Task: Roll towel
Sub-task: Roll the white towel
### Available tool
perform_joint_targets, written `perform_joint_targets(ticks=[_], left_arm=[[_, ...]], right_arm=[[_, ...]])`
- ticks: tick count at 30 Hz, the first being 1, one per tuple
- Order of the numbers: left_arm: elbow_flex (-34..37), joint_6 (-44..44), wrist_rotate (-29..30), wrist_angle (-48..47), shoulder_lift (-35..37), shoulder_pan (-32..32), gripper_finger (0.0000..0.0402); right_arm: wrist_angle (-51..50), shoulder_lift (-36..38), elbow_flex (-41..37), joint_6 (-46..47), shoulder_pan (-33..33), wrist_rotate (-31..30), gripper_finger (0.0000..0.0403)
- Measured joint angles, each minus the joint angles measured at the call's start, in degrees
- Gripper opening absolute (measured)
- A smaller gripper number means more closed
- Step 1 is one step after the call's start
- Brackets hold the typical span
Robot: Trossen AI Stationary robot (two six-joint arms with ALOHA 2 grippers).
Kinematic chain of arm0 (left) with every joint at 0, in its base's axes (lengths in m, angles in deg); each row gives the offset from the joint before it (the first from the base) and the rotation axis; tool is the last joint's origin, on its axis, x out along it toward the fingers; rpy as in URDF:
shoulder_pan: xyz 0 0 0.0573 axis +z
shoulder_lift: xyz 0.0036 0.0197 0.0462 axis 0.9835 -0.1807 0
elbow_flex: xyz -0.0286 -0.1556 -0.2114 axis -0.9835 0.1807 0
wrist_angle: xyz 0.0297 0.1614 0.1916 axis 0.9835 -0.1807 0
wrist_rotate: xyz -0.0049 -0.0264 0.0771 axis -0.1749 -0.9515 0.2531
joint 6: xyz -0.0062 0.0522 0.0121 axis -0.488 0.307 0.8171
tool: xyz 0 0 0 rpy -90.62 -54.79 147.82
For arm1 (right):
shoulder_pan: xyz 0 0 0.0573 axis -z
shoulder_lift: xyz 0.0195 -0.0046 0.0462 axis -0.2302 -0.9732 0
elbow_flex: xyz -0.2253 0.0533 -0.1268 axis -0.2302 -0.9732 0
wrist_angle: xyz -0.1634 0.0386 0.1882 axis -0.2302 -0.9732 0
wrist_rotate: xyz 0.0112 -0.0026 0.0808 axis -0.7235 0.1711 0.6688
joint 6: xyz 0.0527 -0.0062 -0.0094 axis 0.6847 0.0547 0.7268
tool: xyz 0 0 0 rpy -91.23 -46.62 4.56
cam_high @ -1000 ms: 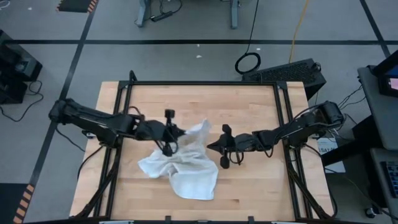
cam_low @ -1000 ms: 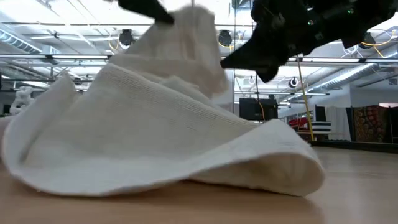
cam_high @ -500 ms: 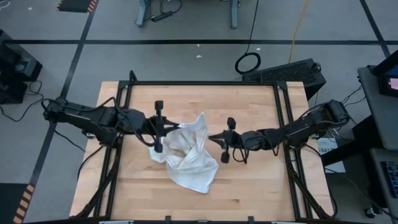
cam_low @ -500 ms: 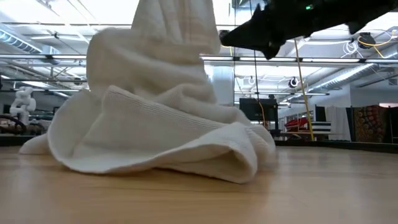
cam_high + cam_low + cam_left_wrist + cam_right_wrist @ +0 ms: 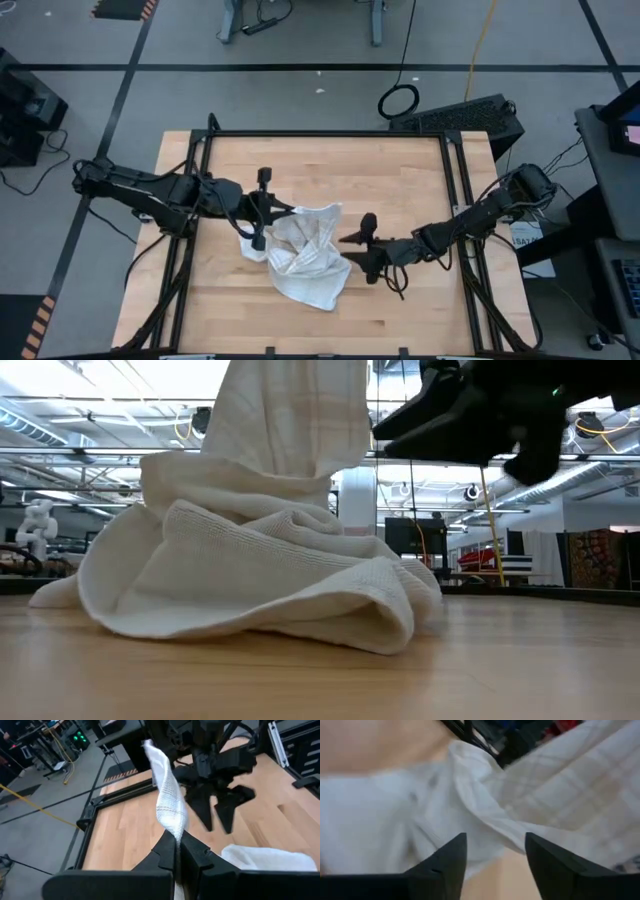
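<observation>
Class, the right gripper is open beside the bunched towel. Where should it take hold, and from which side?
Probably the raised edge of the towel facing the right gripper, approached level from the right. The left gripper already pinches one end up, so that side stands off the table.

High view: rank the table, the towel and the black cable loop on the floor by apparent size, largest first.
1. The table, by far the largest.
2. The towel, crumpled near the table's middle, with the left pincer shut on one edge.
3. The cable loop, smallest; it lies lower on the floor, so it may look slightly reduced.
</observation>
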Motion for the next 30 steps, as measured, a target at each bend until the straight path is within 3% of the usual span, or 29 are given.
perform_joint_targets(ticks=[5,10,19,24,30], left_arm=[[0.0,0.0,-0.2,0.3,-1.2,0.0,0.0009],[0.0,0.2,-0.3,3.0,-2.3,0.3,0.0009],[0.0,3.1,-0.5,8.2,-3.2,2.3,0.0009],[0.0,2.8,-3.7,10.3,-3.7,4.5,0.0009],[0.0,-0.6,-2.8,10.4,-4.3,6.1,0.0015]], right_arm=[[3.3,-1.3,0.0,-14.5,0.9,-1.1,0.0229],[3.1,-1.3,0.0,-24.1,3.2,-1.2,0.0222],[2.0,-1.3,0.0,-26.4,7.7,6.4,0.0174],[3.1,-1.3,0.0,-27.4,9.5,6.6,0.0128],[3.7,-1.3,0.0,-17.0,10.0,6.5,0.0016]])
